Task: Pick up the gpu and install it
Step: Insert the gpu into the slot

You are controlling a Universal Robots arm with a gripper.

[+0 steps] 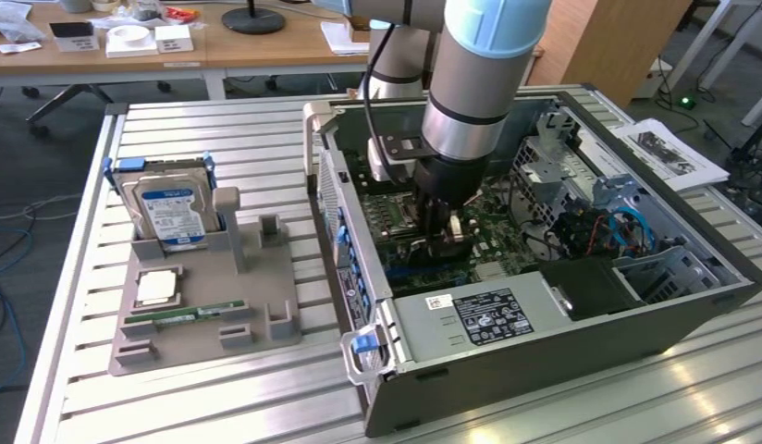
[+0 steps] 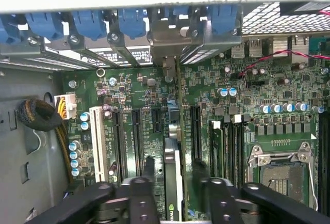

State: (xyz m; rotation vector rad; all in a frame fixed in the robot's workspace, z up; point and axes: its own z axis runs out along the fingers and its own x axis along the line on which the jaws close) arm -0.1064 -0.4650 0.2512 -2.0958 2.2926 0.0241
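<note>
Gripper [image 2: 174, 168] jaws stand parted, with a narrow gap on either side of the gpu [image 2: 173, 146]. The card sits upright and edge-on in a motherboard [image 2: 247, 90] slot, between neighbouring empty slots.

gpu [image 2: 174, 177] stands edge-on in a motherboard [image 2: 129, 90] slot, bracket end up against the blue latches [image 2: 90, 22]. gripper [image 2: 174, 168] straddles the gpu, fingers [image 2: 142, 198] clear of both faces. CPU socket [image 2: 281, 164] well off one side of the gpu, white slot [image 2: 96, 141] off the other.
</note>
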